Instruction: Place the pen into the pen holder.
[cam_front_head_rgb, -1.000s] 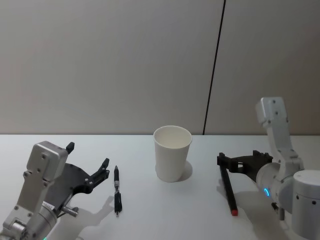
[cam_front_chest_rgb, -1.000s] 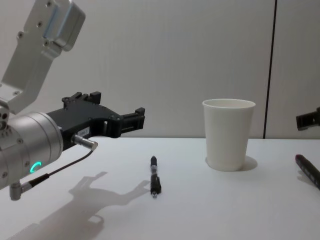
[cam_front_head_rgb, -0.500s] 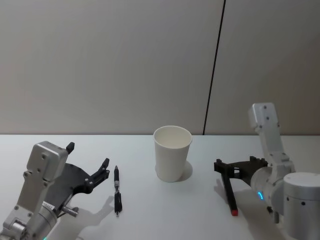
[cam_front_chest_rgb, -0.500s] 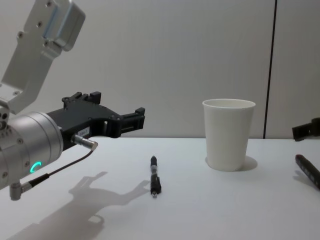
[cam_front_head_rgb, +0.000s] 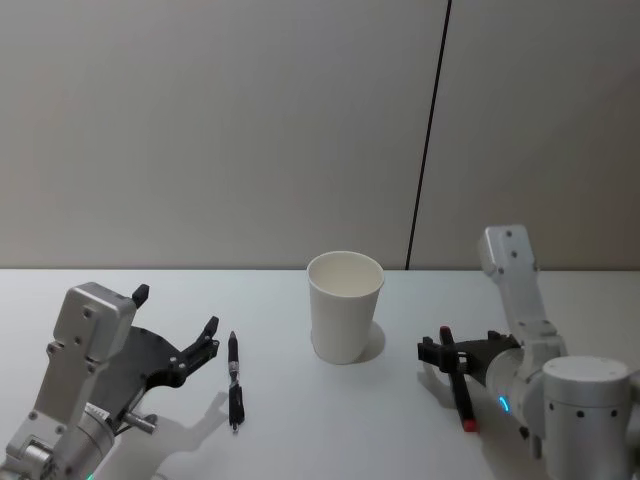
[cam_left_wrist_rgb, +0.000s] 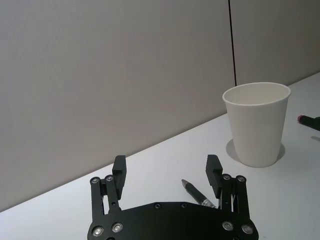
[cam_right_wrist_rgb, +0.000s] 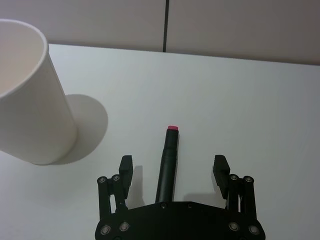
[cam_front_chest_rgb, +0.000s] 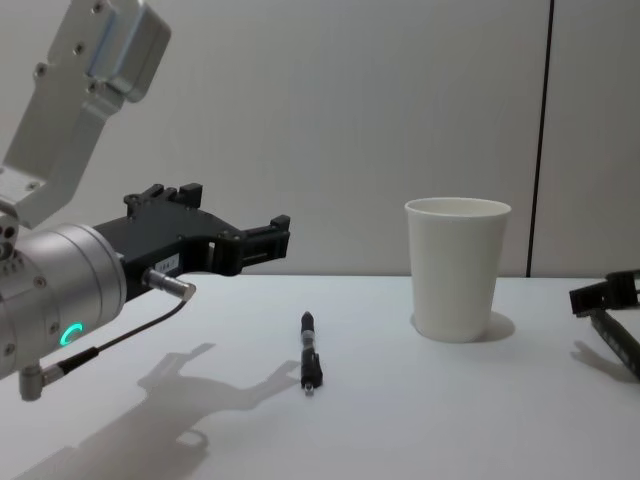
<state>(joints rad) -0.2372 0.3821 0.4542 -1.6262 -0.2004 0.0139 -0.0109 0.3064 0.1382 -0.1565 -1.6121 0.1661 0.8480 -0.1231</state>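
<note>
While the plain white paper cup (cam_front_head_rgb: 345, 305) holds no pen, the right hand (cam_right_wrist_rgb: 173, 161), spread wide, straddles the ungrasped black red-tipped pen (cam_right_wrist_rgb: 170, 145) on the counter right of the cup (cam_front_head_rgb: 330, 430); the left hand (cam_left_wrist_rgb: 166, 162) idles, wide, leftward.

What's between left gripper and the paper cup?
A black pen lies flat on the table, close to the left gripper; the rest to the paper cup is bare. Head view.
</note>
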